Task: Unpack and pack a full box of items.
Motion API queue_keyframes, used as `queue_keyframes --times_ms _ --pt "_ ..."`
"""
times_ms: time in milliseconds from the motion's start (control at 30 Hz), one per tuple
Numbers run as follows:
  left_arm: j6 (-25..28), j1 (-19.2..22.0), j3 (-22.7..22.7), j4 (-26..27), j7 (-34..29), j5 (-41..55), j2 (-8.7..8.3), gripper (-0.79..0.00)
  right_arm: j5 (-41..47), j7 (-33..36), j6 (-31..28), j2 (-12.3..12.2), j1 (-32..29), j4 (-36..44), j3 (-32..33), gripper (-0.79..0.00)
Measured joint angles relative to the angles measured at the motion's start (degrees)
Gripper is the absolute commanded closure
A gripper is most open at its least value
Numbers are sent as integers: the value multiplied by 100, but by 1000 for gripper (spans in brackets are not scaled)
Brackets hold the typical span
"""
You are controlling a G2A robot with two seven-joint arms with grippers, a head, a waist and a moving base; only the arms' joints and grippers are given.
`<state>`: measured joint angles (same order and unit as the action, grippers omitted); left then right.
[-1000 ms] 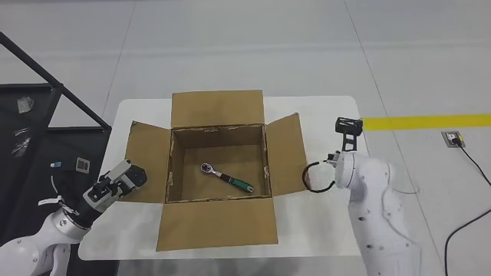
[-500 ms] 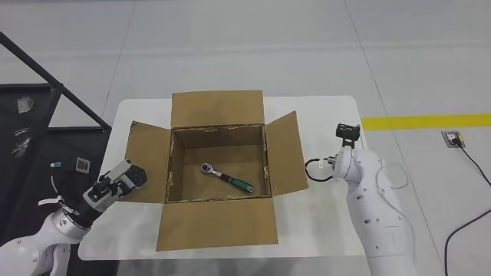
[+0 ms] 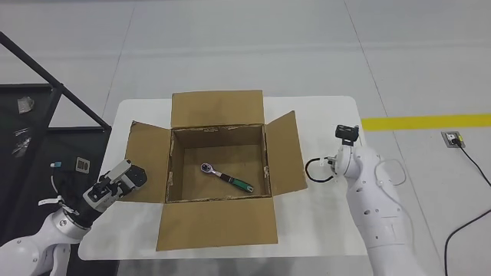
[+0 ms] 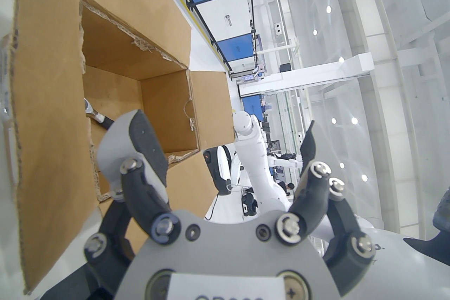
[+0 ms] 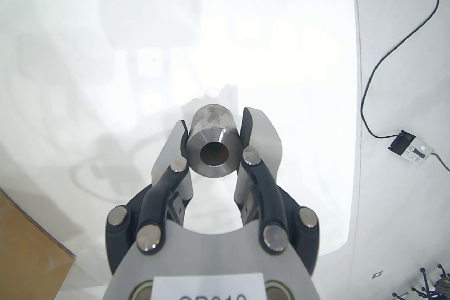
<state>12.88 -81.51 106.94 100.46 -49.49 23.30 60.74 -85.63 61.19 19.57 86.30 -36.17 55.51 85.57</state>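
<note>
A: What has the right end effector got?

B: Its two fingers pinch a short grey steel cylinder with a bored centre, one pad against each side of the round wall. The cylinder's long axis runs along the fingers, with the bore facing the wrist, over the bare white worktop. I cannot tell whether it touches the surface.

A: And the box?

B: The open brown cardboard box lies near that end effector, on its left, with the flaps folded out. Inside lies a ratchet wrench with a green handle, slanting from back-left to front-right.

A: The other arm?

B: The left end effector hangs with fingers spread, holding nothing, near the box's left flap. I judge it the nearer one to the wrench's head.
</note>
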Motion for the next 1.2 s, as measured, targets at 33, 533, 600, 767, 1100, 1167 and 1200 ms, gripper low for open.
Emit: queue_keyframes --times_ms 33,533,600,767,1100,1167,1200 --pt "0 0 0 0 0 0 0 -785 18 -15 -3 -3 19 -35 8 -219" --pt "0 0 0 0 0 0 0 -785 203 -159 33 -77 -119 1164 198 -785" --pt "0 0 0 0 0 0 0 -785 117 -56 60 -77 -284 1929 126 -785" --pt "0 0 0 0 0 0 0 -785 124 369 -245 -33 -804 4425 -449 -785" --pt "49 -62 160 0 520 155 7 -785 1126 1277 -1615 289 419 4326 -2823 -785" --pt "96 -84 270 -79 616 273 6 -785 1420 1299 -1738 430 885 3589 -3339 -785" --pt "115 -95 321 -119 653 327 5 -785 1452 1283 -1740 500 1071 3250 -3564 -785"
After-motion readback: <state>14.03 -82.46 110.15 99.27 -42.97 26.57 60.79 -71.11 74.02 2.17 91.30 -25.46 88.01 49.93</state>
